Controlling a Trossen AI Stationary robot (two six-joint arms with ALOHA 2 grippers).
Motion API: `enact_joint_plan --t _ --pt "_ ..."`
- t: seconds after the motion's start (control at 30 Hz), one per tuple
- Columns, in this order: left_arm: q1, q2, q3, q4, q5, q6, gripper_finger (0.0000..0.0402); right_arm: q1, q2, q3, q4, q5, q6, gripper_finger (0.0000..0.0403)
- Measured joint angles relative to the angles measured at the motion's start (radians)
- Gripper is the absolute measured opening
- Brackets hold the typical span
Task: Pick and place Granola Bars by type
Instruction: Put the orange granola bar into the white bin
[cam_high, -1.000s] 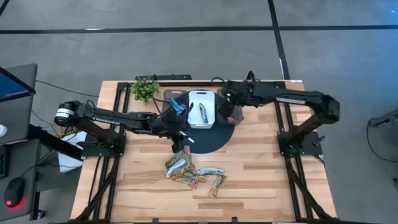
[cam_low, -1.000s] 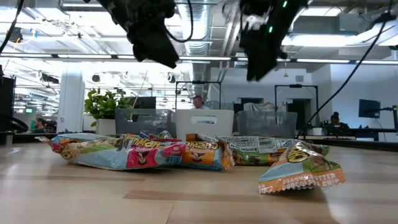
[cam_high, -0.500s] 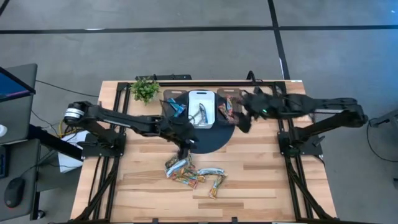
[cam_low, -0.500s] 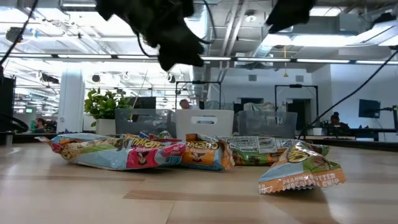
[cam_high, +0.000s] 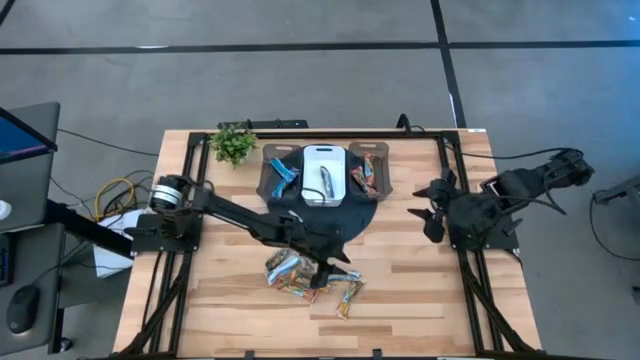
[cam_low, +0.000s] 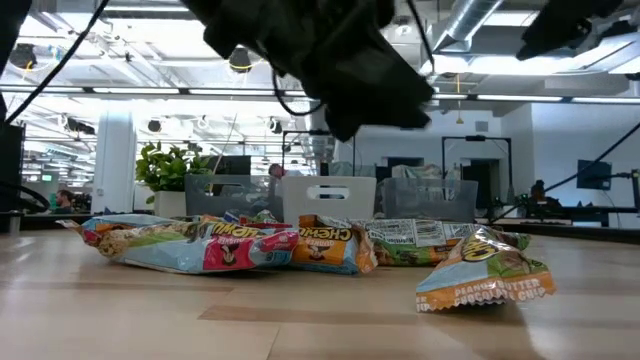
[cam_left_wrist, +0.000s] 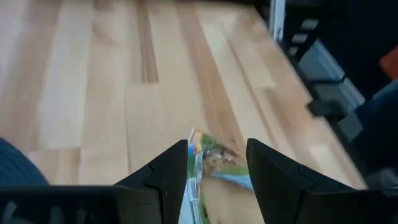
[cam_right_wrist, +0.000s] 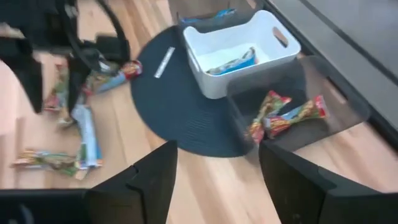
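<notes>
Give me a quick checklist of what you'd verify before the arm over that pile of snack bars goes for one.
1. Left end effector above the pile of granola bars: ok.
2. Its fingers open: ok, a bar shows between them.
3. Which bar type it targets: cannot tell.
4. Bins ready: ok; white bin holds a silver-teal bar, dark bin holds red ones.
5. Right end effector out of the way, at the table's right edge: ok.
6. Thin white stick away from the pile: ok.

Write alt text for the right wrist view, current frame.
Seen past the right gripper and its open fingers, a round dark mat holds a white bin with one silver-teal bar and a clear bin with two orange-red bars. Loose granola bars lie on the wooden table, where the left arm reaches.
</notes>
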Motion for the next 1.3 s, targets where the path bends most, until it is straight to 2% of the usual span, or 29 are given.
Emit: enact_joint_plan --t 0.13,0.3,0.47,0.93,1.07,1.3 --pt "-0.011 0.062 0.093 -0.099 -0.005 0.037 0.0158 0.075 -0.048 -0.063 0.003 0.031 0.071 0.021" --pt "-0.023 0.133 0.177 -0.307 -0.02 0.07 0.0158 0.134 -0.075 -0.101 0.003 0.034 0.118 0.0203" --pt "-0.038 0.155 0.212 -0.4 -0.056 0.071 0.0158 0.167 -0.074 -0.104 0.002 0.037 0.12 0.0194" --pt "-0.038 0.17 0.211 -0.447 -0.084 0.05 0.0158 0.192 -0.074 -0.104 0.002 0.055 0.126 0.0164" --pt "-0.038 0.17 0.211 -0.454 -0.133 0.05 0.0158 0.192 -0.074 -0.104 0.002 0.054 0.128 0.0158" --pt "-0.037 0.19 0.209 -0.469 -0.091 0.046 0.0158 0.192 -0.074 -0.104 0.002 0.052 0.138 0.0149"
